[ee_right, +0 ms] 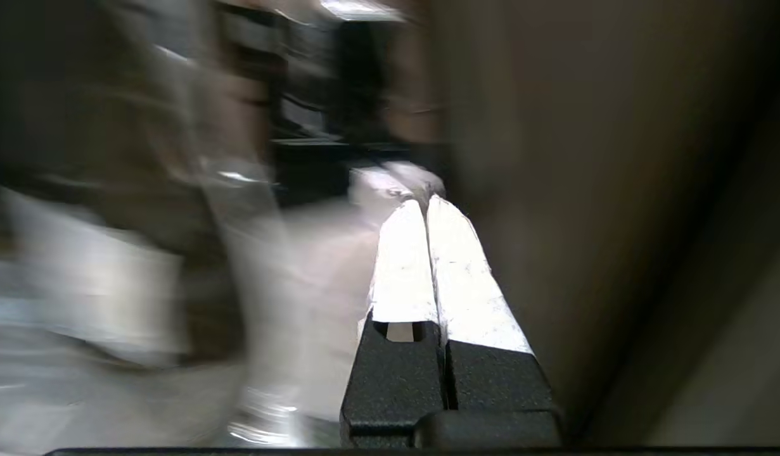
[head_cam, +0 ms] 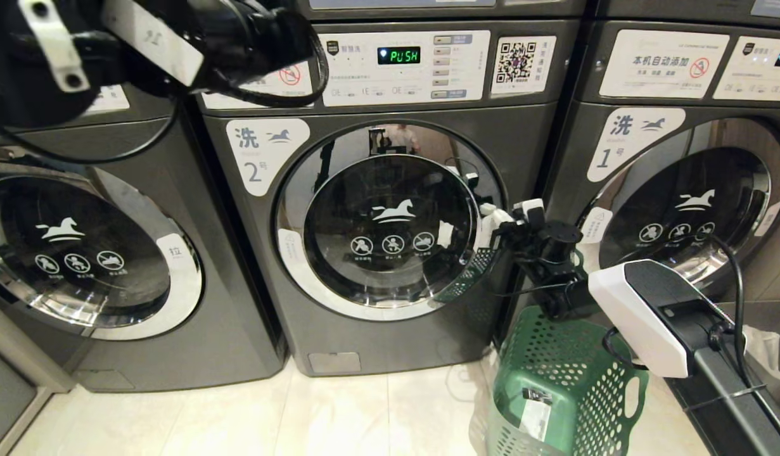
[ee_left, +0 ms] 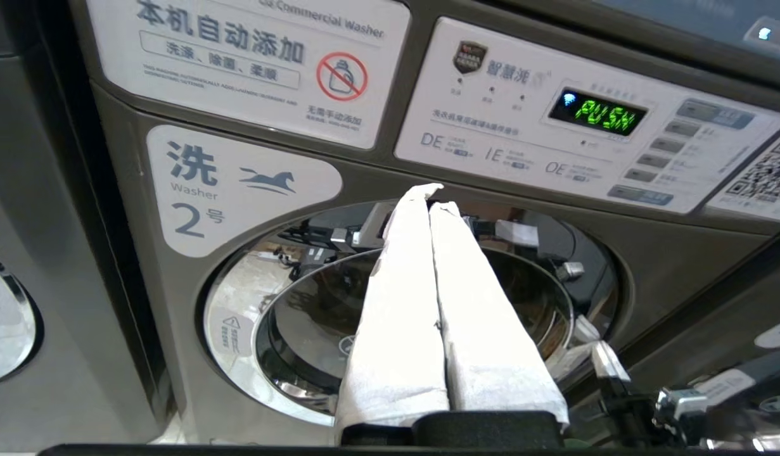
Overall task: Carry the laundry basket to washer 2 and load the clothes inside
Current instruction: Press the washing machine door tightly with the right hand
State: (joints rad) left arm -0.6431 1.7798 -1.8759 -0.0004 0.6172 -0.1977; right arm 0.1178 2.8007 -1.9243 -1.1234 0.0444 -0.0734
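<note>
The right gripper (head_cam: 515,212) has its white fingers (ee_right: 428,253) pressed together and empty; in the head view they sit at the right edge of the round door (head_cam: 390,221) of washer 2 (head_cam: 377,209), close to the chrome rim, though whether they touch it cannot be told. The left gripper (ee_left: 428,196) is also pressed together on nothing, held high in front of the same washer near its number label (ee_left: 237,183).

The door is closed and looks stiff, heavy and smooth; its glass and chrome would likely be slippery, so the rim edge on the right side, away from the hinge, seems the place to hook and pull. The panel (head_cam: 399,56) shows "PUSH".

The laundry basket (head_cam: 561,386) stands on the floor (head_cam: 339,411) just right of washer 2, below the right arm (head_cam: 668,323). It is a light, springy green plastic shell with holes; the cut-out handles at the rim are the natural hold. No clothes can be seen in it from here; such garments would be soft and limp, best pinched at a bunched fold.

Washer 1 (head_cam: 687,190) stands immediately right and a third washer (head_cam: 79,253) left, so the swinging door has little side room. The basket and right arm sit near the door's path, and something white (head_cam: 767,351) lies by the right edge.
</note>
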